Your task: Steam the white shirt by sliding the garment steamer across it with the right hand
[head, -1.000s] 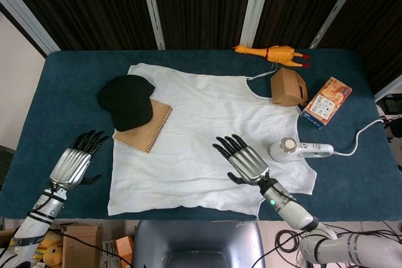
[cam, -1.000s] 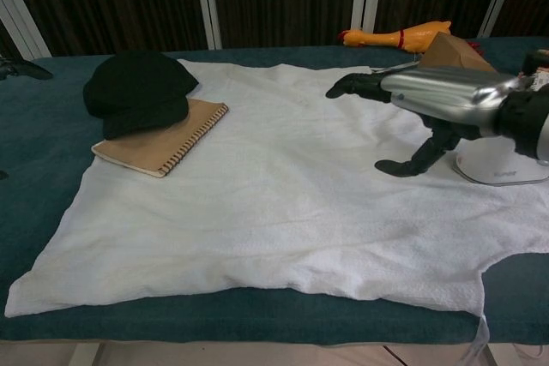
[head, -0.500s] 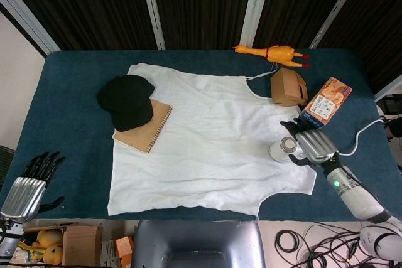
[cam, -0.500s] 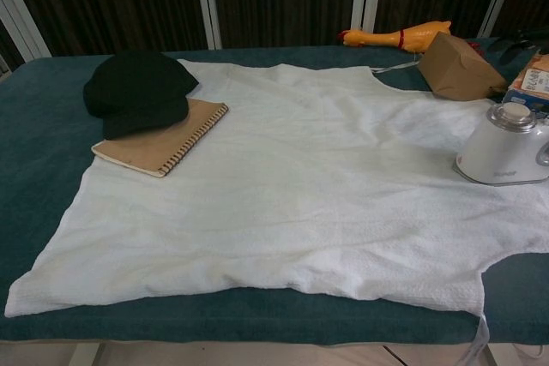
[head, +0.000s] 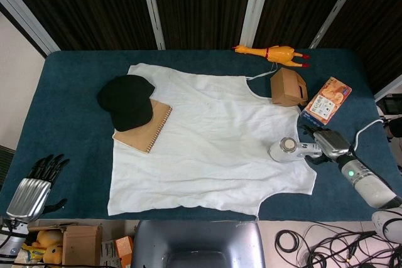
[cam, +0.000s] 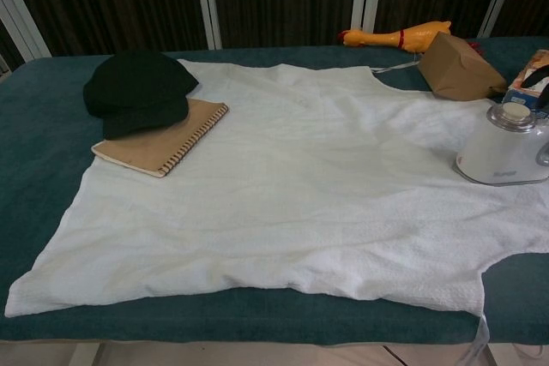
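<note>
- The garment steamer [head: 295,149] lies on the right edge of the white shirt [head: 207,142], at about 4 o'clock from the shirt's middle, its round head toward the cloth and its handle pointing to 3 o'clock.
- My right hand [head: 331,144] is at the handle end of the steamer; it looks wrapped around the handle, though I cannot tell how firmly the fingers close.
- A white cable [head: 364,131] runs from behind that hand toward the table's right edge.
- The shirt is spread flat across the middle of the blue table [head: 69,98], neckline toward 3 o'clock.
- At 10 o'clock on the shirt a black cap [head: 125,100] sits partly on a brown spiral notebook [head: 147,128], which overlaps the shirt's left edge.
- At 2 o'clock a small brown cardboard box [head: 288,86] touches the shirt's shoulder, with an orange snack packet [head: 326,100] just beside it.
- A rubber chicken [head: 271,53] lies along the far edge at 1 o'clock.
- My left hand [head: 34,187] hangs off the table's near left corner at 8 o'clock, fingers apart, holding nothing.
</note>
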Controlling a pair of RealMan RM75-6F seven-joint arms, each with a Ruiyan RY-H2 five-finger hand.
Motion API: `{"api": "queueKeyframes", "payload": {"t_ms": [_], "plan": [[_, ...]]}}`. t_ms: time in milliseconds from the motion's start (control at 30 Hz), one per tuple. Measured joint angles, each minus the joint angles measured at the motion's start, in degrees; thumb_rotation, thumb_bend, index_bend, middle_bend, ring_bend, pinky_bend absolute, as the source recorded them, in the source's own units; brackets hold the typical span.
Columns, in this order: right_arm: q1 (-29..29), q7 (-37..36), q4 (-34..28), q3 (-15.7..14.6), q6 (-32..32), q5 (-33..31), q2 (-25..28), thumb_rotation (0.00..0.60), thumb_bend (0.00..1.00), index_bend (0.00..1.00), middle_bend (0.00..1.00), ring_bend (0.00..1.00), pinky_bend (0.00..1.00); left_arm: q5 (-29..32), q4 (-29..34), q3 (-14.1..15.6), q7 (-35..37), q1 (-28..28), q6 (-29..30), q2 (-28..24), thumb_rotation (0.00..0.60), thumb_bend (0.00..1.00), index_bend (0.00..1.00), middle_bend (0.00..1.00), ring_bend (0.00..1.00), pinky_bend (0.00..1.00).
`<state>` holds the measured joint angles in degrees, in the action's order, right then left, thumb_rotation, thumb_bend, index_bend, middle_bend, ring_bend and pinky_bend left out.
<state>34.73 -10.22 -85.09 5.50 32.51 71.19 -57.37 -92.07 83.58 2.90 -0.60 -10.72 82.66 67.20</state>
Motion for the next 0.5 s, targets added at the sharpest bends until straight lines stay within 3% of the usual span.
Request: {"api": "queueKeyframes", "payload": {"t_ms": [500], "plan": [[1.1,-3.14,3.58,-1.41,-3.39,0.68,-1.38,0.6,0.29,0.25,0.29,0.21,0.26,0.28,-0.06,-0.14,0.12,-0.28,-1.82,0.0,0.6,0.0,0.13,0.07,0.0,0.11]]}}
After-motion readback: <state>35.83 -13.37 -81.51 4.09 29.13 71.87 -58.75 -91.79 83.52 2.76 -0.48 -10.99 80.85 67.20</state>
